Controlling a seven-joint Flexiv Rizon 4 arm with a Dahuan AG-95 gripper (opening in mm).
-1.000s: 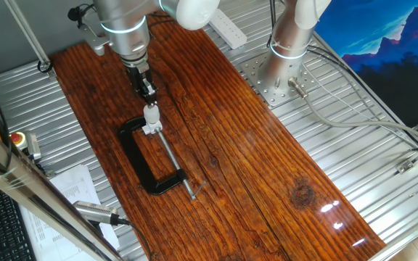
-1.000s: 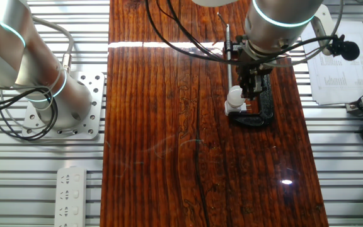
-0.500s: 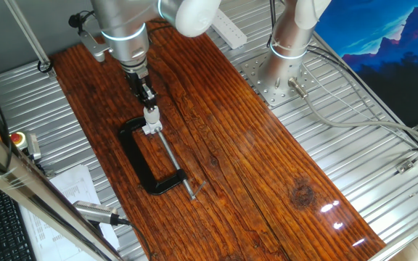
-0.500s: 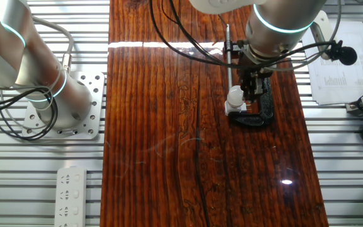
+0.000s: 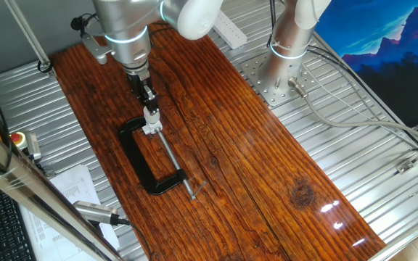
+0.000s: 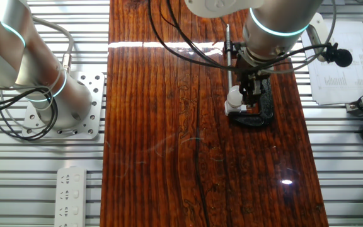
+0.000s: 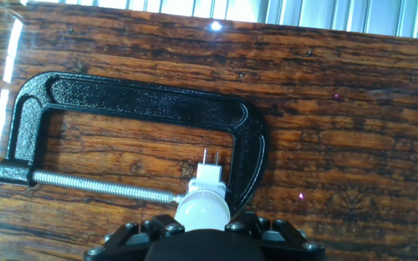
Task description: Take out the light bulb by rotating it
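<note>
The light bulb [image 7: 202, 209] is small, white and rounded, and stands on a white socket block [image 7: 210, 176] with two pins, held in the black C-clamp [image 7: 136, 101]. In the hand view my gripper [image 7: 202, 228] sits at the bottom edge, its black fingers [image 7: 140, 233] closed on either side of the bulb. One fixed view shows my gripper [image 5: 149, 101] pointing down onto the light bulb [image 5: 151, 114] at the clamp's [image 5: 138, 156] far end. In the other fixed view the light bulb [image 6: 234, 95] peeks out left of my gripper [image 6: 249, 93].
The clamp's long steel screw [image 5: 174, 163] runs along the dark wooden board [image 5: 252, 167] toward its near end. A second robot base [image 5: 285, 51] stands on the metal plate to the right. A power strip [image 6: 72, 194], papers [image 6: 339, 69] and cables lie off the board.
The hand has shifted a little over the bulb; the camera mount on the wrist has moved with it. Bulb, socket and clamp stay where they were.
</note>
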